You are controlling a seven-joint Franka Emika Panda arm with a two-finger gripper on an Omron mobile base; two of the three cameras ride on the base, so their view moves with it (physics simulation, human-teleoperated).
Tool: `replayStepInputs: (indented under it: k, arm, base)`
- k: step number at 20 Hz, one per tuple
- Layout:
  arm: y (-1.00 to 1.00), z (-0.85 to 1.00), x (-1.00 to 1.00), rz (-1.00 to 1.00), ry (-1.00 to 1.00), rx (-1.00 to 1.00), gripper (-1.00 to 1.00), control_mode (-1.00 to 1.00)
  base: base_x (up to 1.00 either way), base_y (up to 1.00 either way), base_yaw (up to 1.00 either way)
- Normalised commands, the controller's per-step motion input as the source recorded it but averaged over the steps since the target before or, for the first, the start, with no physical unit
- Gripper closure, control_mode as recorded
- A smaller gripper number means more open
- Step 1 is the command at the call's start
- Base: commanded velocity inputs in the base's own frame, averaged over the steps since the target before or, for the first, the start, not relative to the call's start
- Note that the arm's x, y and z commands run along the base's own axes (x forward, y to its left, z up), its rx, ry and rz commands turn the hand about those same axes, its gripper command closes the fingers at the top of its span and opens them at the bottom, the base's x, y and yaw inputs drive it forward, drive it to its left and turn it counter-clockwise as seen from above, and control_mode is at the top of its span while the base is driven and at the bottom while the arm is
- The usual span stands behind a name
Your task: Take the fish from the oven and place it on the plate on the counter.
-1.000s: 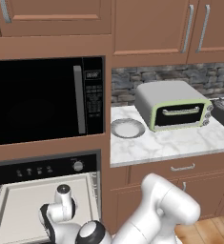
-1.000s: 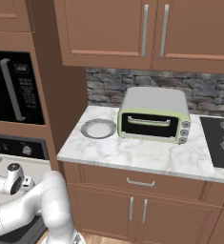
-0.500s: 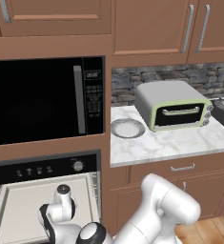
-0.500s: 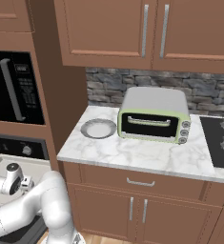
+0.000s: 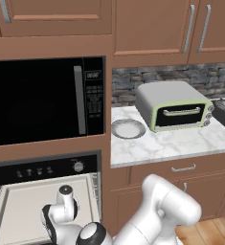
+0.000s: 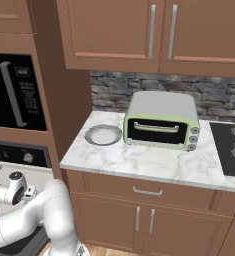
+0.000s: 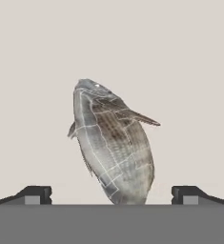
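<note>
In the hand view a grey scaled fish lies on the cream tray. My gripper is open right above it, with one fingertip on each side of the tail end and neither touching. The left base view has my wrist bent low over the pulled-out tray of the oven, below the black control strip. The fish itself is hidden there behind the hand. The plate sits bare on the counter, at its left end.
A pale-green toaster oven stands on the counter just right of the plate. A large black microwave sits above the oven. A black stovetop lies at the counter's right end. Brown cabinets hang overhead.
</note>
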Motion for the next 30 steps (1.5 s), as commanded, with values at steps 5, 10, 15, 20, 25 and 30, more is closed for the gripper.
replayStepInputs:
  k: [5,10,15,20,25,30]
  arm:
    - [0.0,-0.52,0.0,0.0,0.0,-0.1,-1.0,-1.0]
    - [0.0,-0.34,0.01,0.0,0.0,-0.08,-1.0,-1.0]
    - [0.0,0.0,0.26,0.0,0.0,-0.01,-1.0,-1.0]
    - [-0.07,-0.01,0.47,0.0,0.0,0.0,-1.0,-1.0]
    - [-0.27,-0.18,0.41,0.0,-0.02,0.0,-1.0,-1.0]
    - [-0.13,-0.05,0.33,0.0,-0.01,0.0,-1.0,-1.0]
  base:
    - [0.0,0.0,0.0]
    - [0.0,0.0,0.0]
    - [0.0,0.0,0.0]
    - [0.0,0.0,0.0]
    - [0.0,0.0,0.0]
    - [0.0,0.0,0.0]
